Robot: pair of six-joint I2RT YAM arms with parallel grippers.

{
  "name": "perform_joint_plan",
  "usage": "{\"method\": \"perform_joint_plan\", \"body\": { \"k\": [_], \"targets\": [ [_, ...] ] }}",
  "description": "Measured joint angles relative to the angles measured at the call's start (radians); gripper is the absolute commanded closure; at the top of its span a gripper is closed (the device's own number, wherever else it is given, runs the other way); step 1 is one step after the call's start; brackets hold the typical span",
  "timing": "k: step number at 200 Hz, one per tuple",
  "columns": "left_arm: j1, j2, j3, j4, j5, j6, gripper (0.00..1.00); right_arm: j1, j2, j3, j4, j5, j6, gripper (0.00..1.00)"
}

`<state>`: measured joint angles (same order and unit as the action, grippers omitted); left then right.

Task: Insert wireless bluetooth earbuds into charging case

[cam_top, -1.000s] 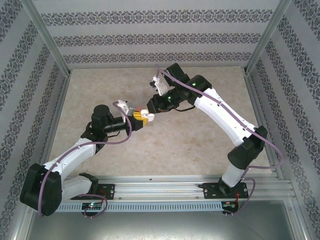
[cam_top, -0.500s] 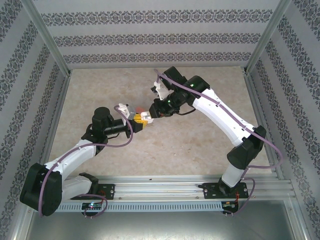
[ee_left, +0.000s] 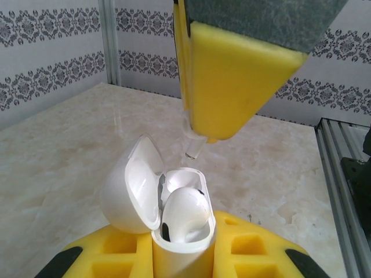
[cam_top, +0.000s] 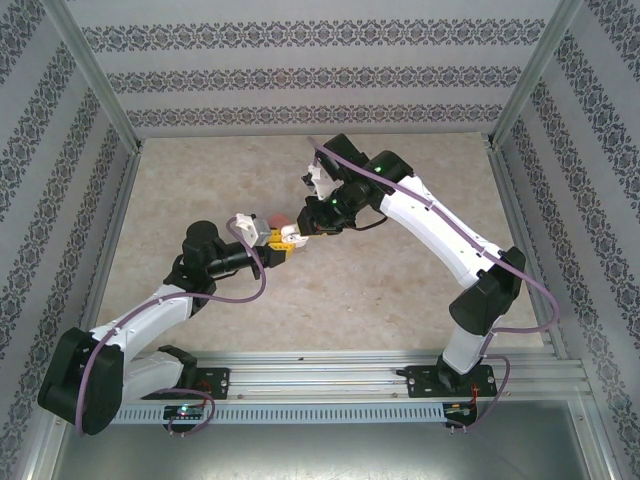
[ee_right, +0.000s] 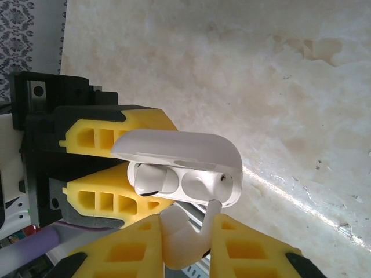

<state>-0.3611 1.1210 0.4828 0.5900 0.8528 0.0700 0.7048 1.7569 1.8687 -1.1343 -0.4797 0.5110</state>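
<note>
In right end effector (ee_right: 186,225), earbud (ee_right: 177,240).

A seated earbud (ee_left: 186,211) blocked one half of the charging case (ee_left: 179,258); the well (ee_right: 200,185) beside it stood open. The case's raised lid (ee_left: 130,188) barred one flank; the tabletop (ee_left: 58,150) beneath the case lay free.
</note>
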Motion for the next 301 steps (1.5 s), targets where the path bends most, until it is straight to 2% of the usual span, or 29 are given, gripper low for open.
{"method": "perform_joint_plan", "body": {
  "k": [143, 301],
  "targets": [
    [-0.011, -0.009, -0.03, 0.078, -0.003, -0.01, 1.0, -0.003, 0.002, -0.045, 0.042, -0.023, 0.067, 0.83],
    [-0.026, -0.031, -0.047, 0.051, -0.032, -0.019, 1.0, 0.009, 0.052, 0.001, -0.013, 0.013, 0.067, 0.65]
  ]
}}
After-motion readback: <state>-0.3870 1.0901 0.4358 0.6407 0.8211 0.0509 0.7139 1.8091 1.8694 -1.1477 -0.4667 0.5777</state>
